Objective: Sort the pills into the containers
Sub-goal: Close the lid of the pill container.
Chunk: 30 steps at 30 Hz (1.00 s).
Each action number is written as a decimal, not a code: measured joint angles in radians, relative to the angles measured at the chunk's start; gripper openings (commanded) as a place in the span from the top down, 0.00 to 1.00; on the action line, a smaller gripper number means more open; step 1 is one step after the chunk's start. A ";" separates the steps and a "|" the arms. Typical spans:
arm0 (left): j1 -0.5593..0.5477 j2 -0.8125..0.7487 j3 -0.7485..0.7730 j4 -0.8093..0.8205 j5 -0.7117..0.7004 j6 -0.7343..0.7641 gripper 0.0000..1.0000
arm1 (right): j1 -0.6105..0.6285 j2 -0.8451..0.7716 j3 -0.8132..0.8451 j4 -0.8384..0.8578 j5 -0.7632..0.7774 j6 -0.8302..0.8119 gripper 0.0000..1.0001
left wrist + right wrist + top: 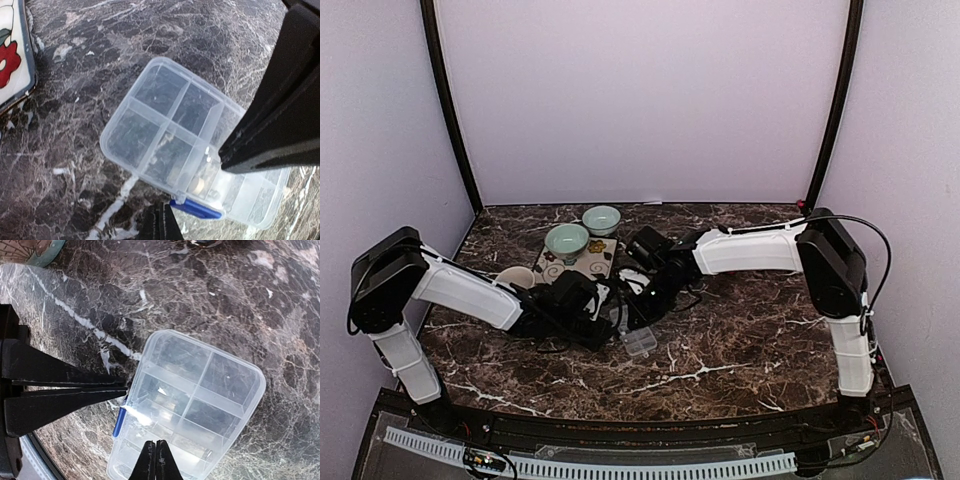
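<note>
Box (pixel 640 343) lies flat on the dark worktop (pixel 760 340), in the middle, between the two arms. It is clear, with small cells and a blue clip (pixel 195 209) on one long side. One cell by the clip has a few small pale pills (pixel 198 186) in it. The left fingers (pixel 152 230) are pressed together with nothing between them, and their tip meets the box edge right by the clip. The right fingers (pixel 147 465) are together too, holding nothing, low over the box from the other side. I think they sit so close, one on each side, to keep the box from sliding or to work the clip. The lid is down
</note>
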 measured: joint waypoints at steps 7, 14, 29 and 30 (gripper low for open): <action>0.000 -0.042 -0.037 -0.017 0.002 -0.011 1.00 | 0.018 0.005 0.013 -0.014 0.019 -0.026 0.98; 0.000 -0.058 -0.045 -0.024 0.015 -0.031 1.00 | 0.022 0.005 0.013 -0.016 0.022 -0.038 0.98; 0.000 -0.063 -0.039 0.029 0.119 -0.037 1.00 | 0.022 0.014 0.026 -0.028 0.024 -0.032 0.99; 0.000 -0.061 -0.037 0.030 0.119 -0.037 1.00 | 0.022 0.014 0.026 -0.029 0.024 -0.029 0.99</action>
